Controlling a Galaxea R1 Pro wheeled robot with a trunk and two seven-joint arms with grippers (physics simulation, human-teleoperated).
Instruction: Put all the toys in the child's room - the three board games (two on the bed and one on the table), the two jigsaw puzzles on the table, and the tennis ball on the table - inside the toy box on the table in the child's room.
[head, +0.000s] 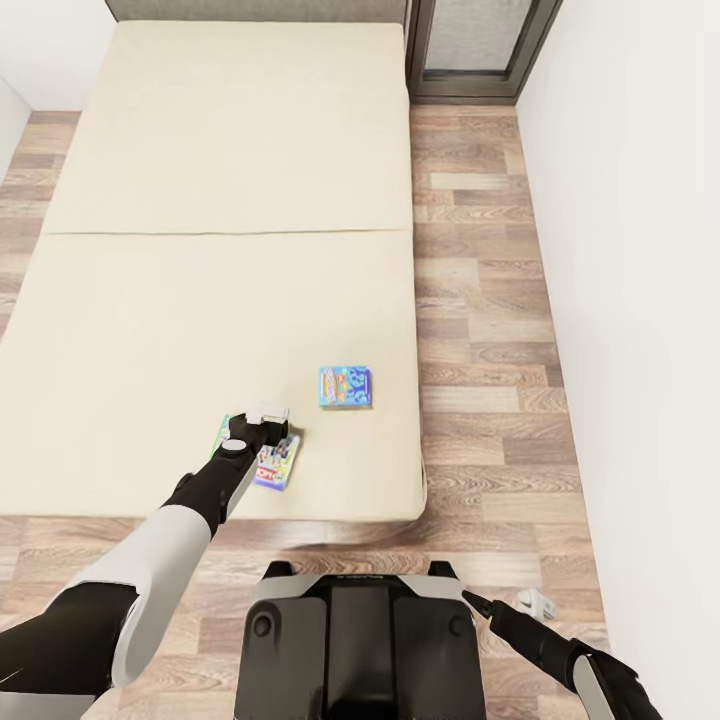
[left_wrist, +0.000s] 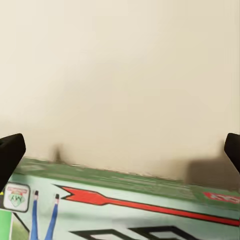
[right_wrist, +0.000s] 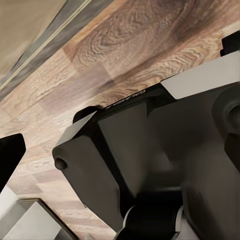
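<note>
While spread, fingers (left_wrist: 12, 152) over game box (left_wrist: 125, 210)

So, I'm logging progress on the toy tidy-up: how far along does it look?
Early. Nothing looks done here: both board games lie on the bed. In hand: the left gripper is down over the green game box, fingers spread wide in the left wrist view, not closed on it. Left: the blue-and-orange game, plus carrying both to the toy box.
</note>
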